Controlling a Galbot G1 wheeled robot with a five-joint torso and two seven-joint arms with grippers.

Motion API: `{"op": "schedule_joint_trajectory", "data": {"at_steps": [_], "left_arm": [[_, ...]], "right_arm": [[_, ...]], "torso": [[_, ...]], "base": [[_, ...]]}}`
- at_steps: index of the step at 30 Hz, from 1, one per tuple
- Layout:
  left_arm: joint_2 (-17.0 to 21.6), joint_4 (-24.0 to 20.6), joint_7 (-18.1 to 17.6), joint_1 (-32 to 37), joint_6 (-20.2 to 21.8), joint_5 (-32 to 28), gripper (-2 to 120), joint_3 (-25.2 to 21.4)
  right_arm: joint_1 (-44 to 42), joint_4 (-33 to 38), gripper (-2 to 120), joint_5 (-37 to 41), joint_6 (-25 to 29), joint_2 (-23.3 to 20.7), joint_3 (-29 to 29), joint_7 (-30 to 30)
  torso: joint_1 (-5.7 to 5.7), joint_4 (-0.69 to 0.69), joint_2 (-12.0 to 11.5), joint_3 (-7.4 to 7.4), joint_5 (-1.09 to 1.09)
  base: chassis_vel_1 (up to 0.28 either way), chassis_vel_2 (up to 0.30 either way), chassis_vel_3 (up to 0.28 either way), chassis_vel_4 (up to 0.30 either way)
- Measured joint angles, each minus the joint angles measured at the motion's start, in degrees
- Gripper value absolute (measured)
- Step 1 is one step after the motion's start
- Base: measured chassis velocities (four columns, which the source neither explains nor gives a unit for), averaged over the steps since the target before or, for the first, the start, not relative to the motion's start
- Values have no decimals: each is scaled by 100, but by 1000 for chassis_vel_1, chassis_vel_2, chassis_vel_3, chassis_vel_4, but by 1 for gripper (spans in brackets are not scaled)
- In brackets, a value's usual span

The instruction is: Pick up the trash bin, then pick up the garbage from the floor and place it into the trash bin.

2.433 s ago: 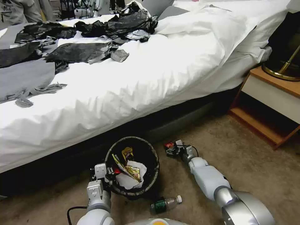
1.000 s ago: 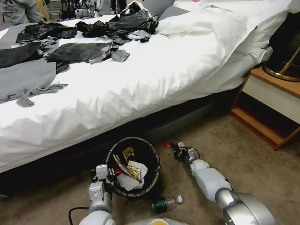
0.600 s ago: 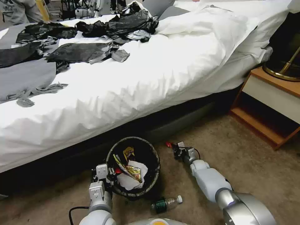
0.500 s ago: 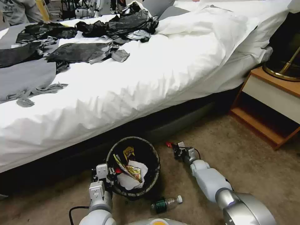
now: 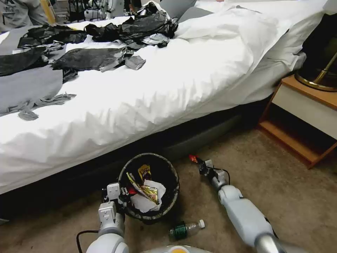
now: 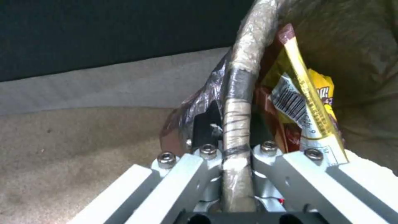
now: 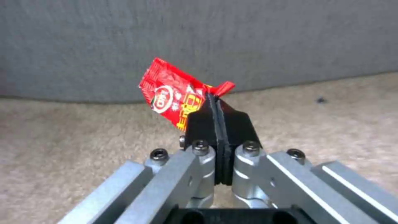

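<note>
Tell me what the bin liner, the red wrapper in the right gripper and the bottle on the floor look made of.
Bin liner: thin dark plastic film, wrinkled and glossy over the trash bin rim. Red wrapper: printed plastic or foil laminate, shiny, creased, pinched in the right gripper. Bottle: clear plastic, likely PET, white cap, green label. Left gripper clamps the lined rim.

Red wrapper (image 7: pixel 172 93) partly hidden behind right tool (image 7: pixel 216 102) pads.

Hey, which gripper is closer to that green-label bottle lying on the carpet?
Left, though narrowly. The left gripper clamps the trash bin rim, just across the bin from the bottle. The right gripper pinches a red wrapper farther off, toward the bed.
</note>
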Motion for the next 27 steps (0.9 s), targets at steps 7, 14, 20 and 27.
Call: {"op": "schedule_joint_trajectory", "data": {"at_steps": [7,14,20,27], "left_arm": [[13,5,-9,2,4,-7,0,22],[27,33,-15,-10,3,-11,0,38],[44,79,-21,-41,2,-9,0,114],[60,110,-22,-50,1,2,0,193]], "right_arm": [[-805,1418,0,184,291,-321,674,22],[-1613,2950,0,588,502,-560,1156,-196],[-2408,4359,0,984,744,-706,1253,-616],[-3081,5769,0,761,782,-808,765,-1094]], "torso": [[0,1,0,-1,0],[0,2,0,-1,1],[0,2,0,-2,2],[0,2,1,-2,1]], "base": [[0,0,0,0],[0,0,0,0],[0,0,0,0],[0,0,0,0]]}}
